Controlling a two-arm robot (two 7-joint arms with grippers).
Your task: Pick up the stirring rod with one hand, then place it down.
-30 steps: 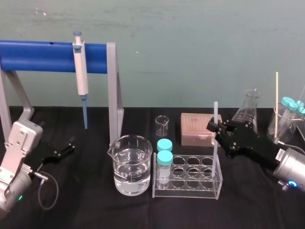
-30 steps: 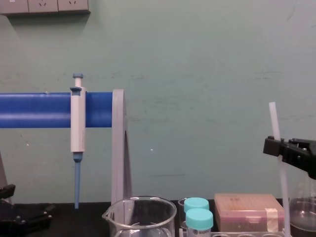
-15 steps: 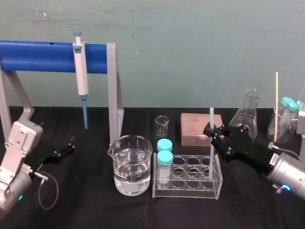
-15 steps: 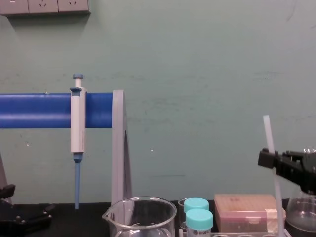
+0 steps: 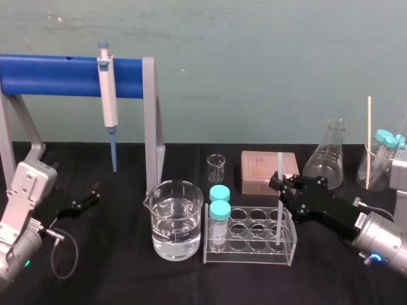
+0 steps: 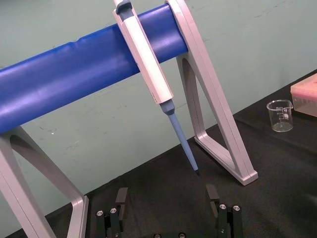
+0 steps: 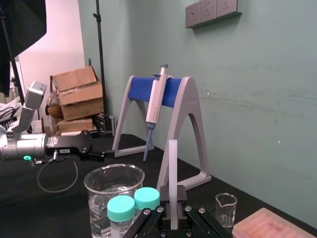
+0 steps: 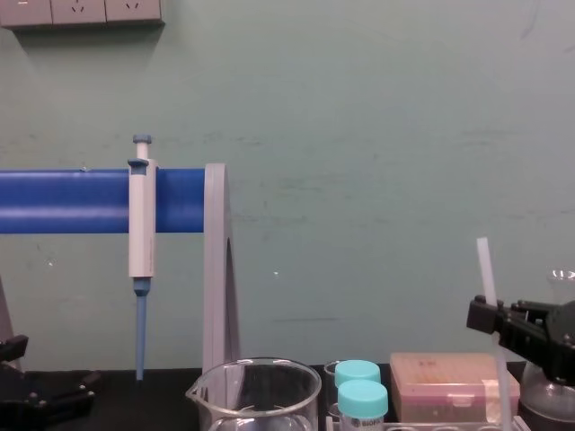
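Lower than 1 s ago: our right hand [image 5: 278, 184] clamps stirring rod [image 5: 278, 164], thin, translucent white, upright, tip in rack [image 5: 251, 253] nr table's [image 5: 331, 283] front edge; left hand [image 5: 89, 198] wide, left edge.

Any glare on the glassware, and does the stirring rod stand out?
Head view: only soft highlights on the beaker and flask; the stirring rod, in the right claw, fades through the clear rack; left claw parked at left. Chest view: rod pale but readable against the wall.
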